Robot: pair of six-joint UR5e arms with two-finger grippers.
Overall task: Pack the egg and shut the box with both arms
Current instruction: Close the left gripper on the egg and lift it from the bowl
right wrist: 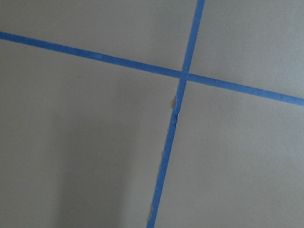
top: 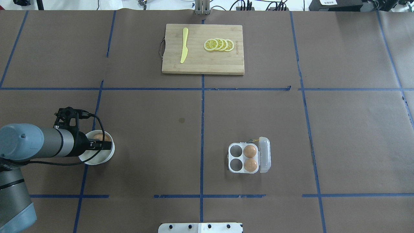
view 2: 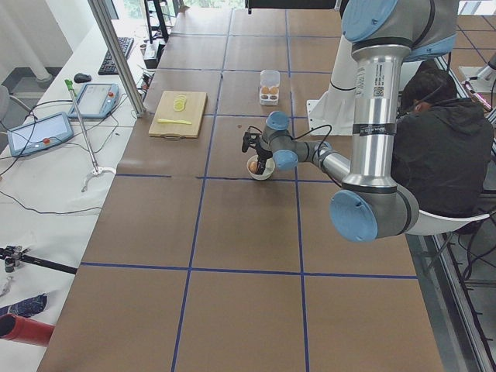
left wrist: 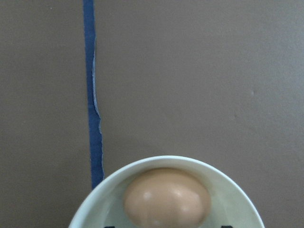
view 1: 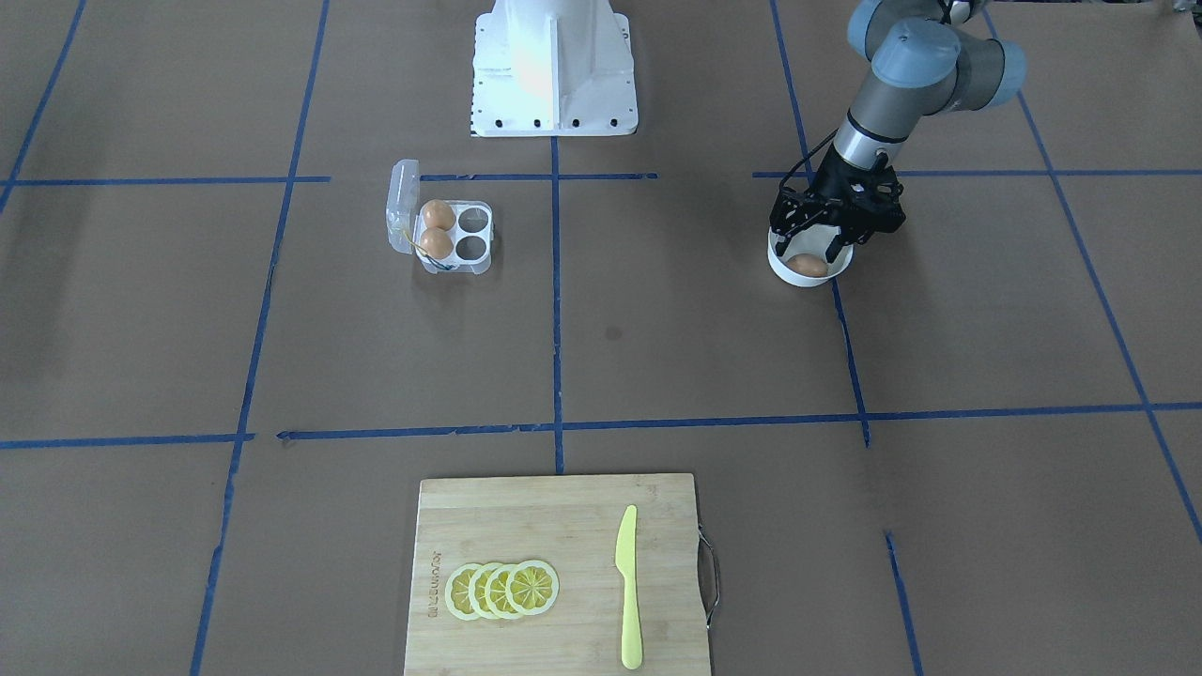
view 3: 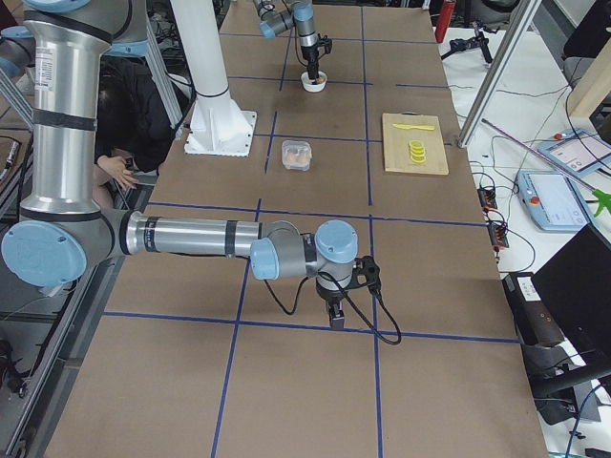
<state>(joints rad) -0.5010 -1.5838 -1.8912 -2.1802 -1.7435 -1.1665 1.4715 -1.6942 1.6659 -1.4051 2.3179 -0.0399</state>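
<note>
- left gripper [view 1: 809,252]: down in the bowl [top: 104,158] at the left, fingers spread wide either side of the egg [view 1: 806,267], not pinched on it.
- step: looks like the grasp of the third egg. next move calls for a soft close across its middle, then a straight lift clear of the rim.
- box [top: 230,158]: right of centre, well apart from the bowl, lid [top: 264,154] open on its right. two eggs [top: 250,151] fill the cells by the lid; the left cells are empty.
- right gripper [view 3: 336,313]: low over the table at the right end, well apart from the box; cannot tell if wide or narrow. likely needed for the lid.
</note>
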